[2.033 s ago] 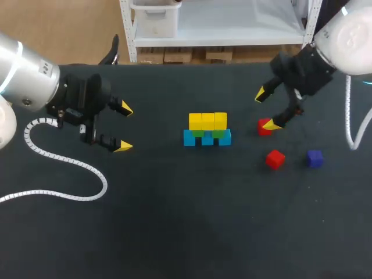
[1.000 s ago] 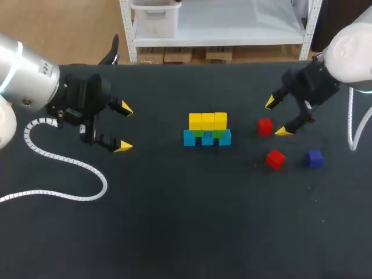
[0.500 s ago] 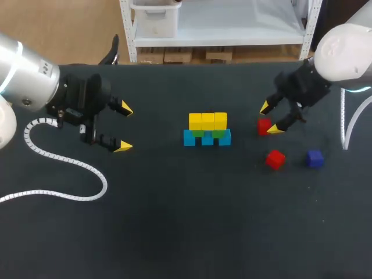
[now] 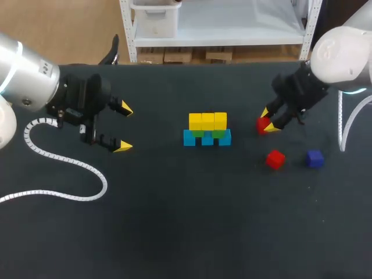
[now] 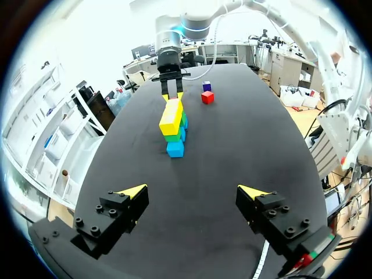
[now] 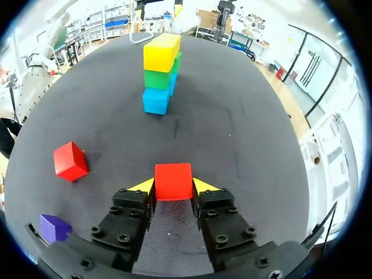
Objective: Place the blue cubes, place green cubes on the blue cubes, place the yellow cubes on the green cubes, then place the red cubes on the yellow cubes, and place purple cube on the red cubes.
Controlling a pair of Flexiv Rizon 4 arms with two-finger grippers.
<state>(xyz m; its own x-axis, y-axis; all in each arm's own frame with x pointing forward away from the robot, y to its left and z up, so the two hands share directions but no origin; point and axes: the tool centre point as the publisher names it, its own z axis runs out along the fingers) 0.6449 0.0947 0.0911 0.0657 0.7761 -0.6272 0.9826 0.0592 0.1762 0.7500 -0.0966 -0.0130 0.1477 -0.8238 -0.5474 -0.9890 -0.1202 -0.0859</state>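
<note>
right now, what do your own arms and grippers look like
Both arms have rounded, pale silver-white links with a light blue ring. The left arm trails a white coiled cable; the right arm has a smooth white cable. The left gripper and right gripper are black, bolted blocks, each with two fingers tipped in bright yellow wedges.

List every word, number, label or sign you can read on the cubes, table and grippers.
None can be read.
The stack, the red cube between the right gripper's jaws, the loose red cube and the purple cube have plain faces.
The table and the left gripper show no legible print.
</note>
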